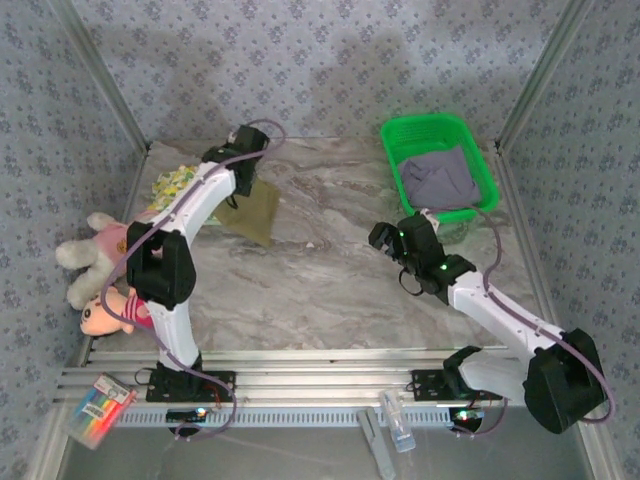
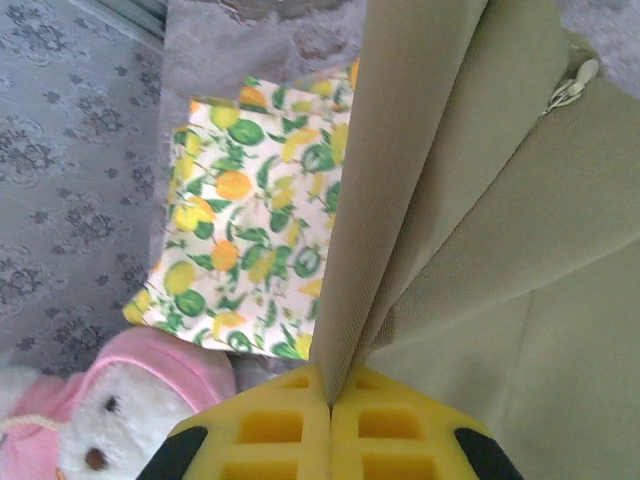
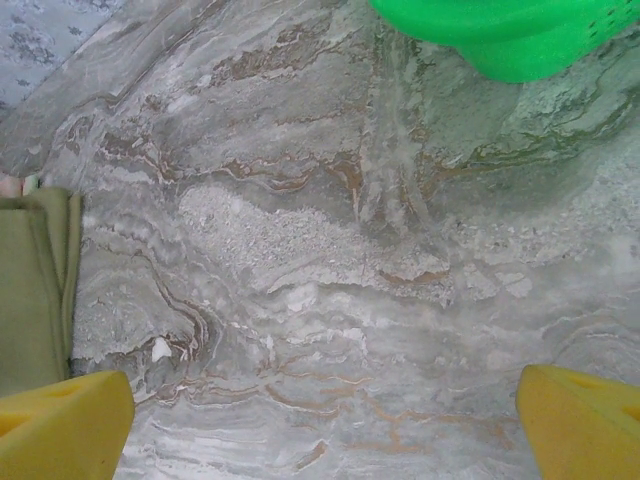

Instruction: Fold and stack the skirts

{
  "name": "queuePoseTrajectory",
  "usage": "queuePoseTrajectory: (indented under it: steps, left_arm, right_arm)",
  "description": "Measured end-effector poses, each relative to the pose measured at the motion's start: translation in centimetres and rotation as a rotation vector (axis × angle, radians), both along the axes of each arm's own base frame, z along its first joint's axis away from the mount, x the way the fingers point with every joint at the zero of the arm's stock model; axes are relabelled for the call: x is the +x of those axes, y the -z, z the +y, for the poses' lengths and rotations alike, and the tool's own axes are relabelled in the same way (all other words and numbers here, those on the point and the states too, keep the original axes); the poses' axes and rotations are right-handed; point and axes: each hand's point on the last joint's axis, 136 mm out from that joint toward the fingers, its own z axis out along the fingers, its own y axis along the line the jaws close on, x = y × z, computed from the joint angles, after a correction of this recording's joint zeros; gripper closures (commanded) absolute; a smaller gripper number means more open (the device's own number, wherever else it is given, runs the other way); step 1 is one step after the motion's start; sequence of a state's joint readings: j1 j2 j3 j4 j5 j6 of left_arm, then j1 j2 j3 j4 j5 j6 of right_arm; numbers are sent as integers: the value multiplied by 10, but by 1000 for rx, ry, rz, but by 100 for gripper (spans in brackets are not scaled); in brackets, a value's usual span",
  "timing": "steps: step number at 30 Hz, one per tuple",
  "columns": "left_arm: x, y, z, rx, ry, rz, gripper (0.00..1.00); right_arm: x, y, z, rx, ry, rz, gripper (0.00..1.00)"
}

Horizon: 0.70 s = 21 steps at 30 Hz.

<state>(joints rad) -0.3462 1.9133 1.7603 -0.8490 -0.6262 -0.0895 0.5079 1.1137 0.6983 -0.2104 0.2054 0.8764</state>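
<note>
The green basket stands at the far right of the marble counter and holds the lavender skirt, bunched loosely inside it. Well to the left of the basket, the left fingers are pressed together on a fold of the olive skirt. The cloth is pinched between the yellow pads and rises from them in a tight pleat. In the top view the rest of this skirt appears to lie on the counter, though the arm hides the spot where it leaves the surface. The floral skirt, white with yellow and green fruit, lies flat just beyond the olive one, farther from the basket. The pink plush toy sits farther still from the basket, at the counter's left edge. The right fingers hover just off the basket's near left corner, spread wide and holding nothing. From the right wrist, one yellow pad shows at each lower corner, with bare marble between them. The basket's rim shows above, and an edge of the olive skirt lies away from the basket.
</note>
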Motion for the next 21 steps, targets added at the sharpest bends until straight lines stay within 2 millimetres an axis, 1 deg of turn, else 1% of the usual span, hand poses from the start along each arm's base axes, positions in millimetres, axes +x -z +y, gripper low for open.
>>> queuePoseTrajectory:
  steps: [4, 7, 9, 12, 15, 18, 21]
  left_arm:
    - [9, -8, 16, -55, 20, 11, 100]
    - [15, -16, 17, -115, 62, 18, 100]
    - [19, -26, 16, -164, 94, 8, 100]
    - [26, -48, 15, -230, 144, -20, 100]
    - [31, -65, 22, -276, 163, -48, 100]
    - [33, -67, 38, -320, 158, -45, 100]
    - [34, -57, 57, -346, 144, -10, 100]
  right_arm:
    - [0, -2, -3, 9, 14, -1, 0]
    - [0, -2, -4, 12, 19, -1, 0]
    - [0, -2, -4, 14, 23, 0, 0]
    - [-1, 0, -5, 15, 26, 7, 0]
    - [-3, 1, -6, 12, 29, 16, 0]
    - [-4, 1, -7, 12, 30, 17, 0]
    - [-4, 1, -9, 10, 33, 21, 0]
